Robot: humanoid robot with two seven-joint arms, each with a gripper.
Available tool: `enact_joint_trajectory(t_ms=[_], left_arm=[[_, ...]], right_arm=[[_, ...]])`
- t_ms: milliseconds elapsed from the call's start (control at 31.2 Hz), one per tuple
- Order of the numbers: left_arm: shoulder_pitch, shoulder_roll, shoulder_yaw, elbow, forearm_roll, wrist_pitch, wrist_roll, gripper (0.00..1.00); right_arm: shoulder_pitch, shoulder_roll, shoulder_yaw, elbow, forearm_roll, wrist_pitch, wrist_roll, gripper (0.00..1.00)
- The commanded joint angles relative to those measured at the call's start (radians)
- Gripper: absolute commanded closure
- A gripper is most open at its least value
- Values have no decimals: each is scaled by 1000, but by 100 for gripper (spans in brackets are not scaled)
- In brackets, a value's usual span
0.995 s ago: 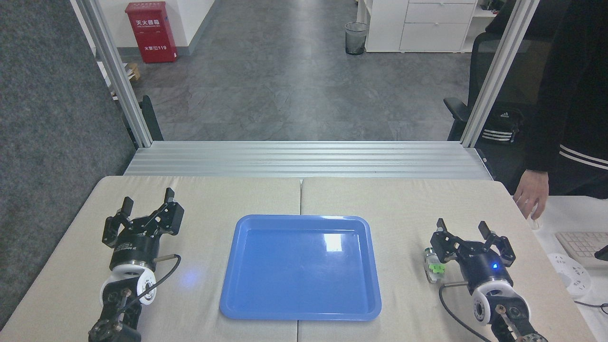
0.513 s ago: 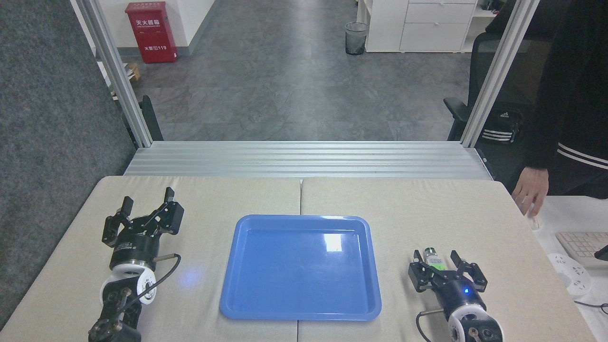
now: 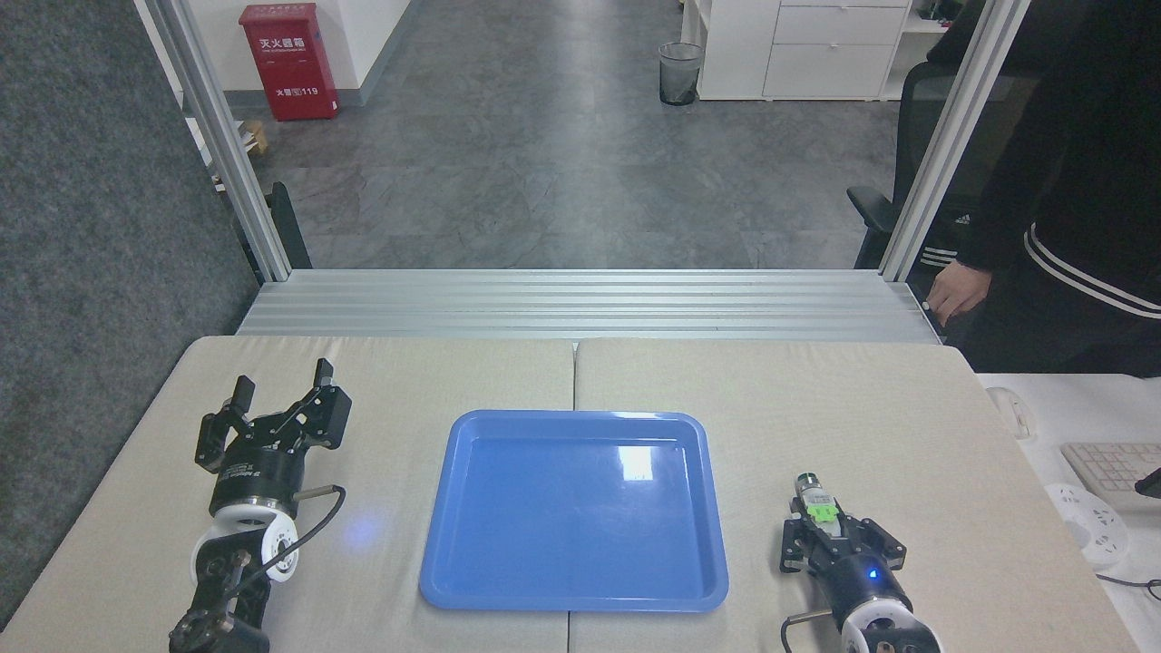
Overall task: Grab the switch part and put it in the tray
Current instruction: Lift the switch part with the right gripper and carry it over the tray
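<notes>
Beige padded table [image 3: 408, 372] fills our view: our right gripper [image 3: 827, 533] seems closed around the switch part [image 3: 815, 501], just right of the blue tray [image 3: 712, 508]; we should lift straight up, clear the rim, then carry it leftward; our left gripper [image 3: 279, 392] rests open

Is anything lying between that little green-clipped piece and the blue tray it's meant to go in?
Nothing visible. The switch part sits at the right gripper, right of the tray, with only bare table between.
</notes>
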Motion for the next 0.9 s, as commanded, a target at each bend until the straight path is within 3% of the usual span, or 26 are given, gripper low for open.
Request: enact_joint_trajectory(t_ms=[0, 160, 321, 513, 610, 706, 866], left_arm=[[2, -1, 0, 3, 0, 1, 0, 0], [2, 0, 0, 2, 0, 1, 0, 0], [2, 0, 0, -1, -2, 1, 0, 0], [1, 0, 0, -3, -2, 1, -1, 0], [1, 0, 0, -3, -2, 1, -1, 0], [2, -1, 0, -3, -2, 1, -1, 0], [2, -1, 0, -4, -2, 1, -1, 0]], right_arm=[[-8, 19, -8, 0, 3, 3, -10, 95], [-87, 26, -121, -91, 3, 46, -71, 97], [-141, 66, -112, -157, 9, 75, -83, 98], [-153, 149, 72, -257, 118, 78, -60, 99], [-143, 222, 187, -281, 170, 78, -24, 99], [-126, 284, 276, -281, 193, 78, 10, 99], [-83, 341, 354, -242, 196, 64, 73, 99]])
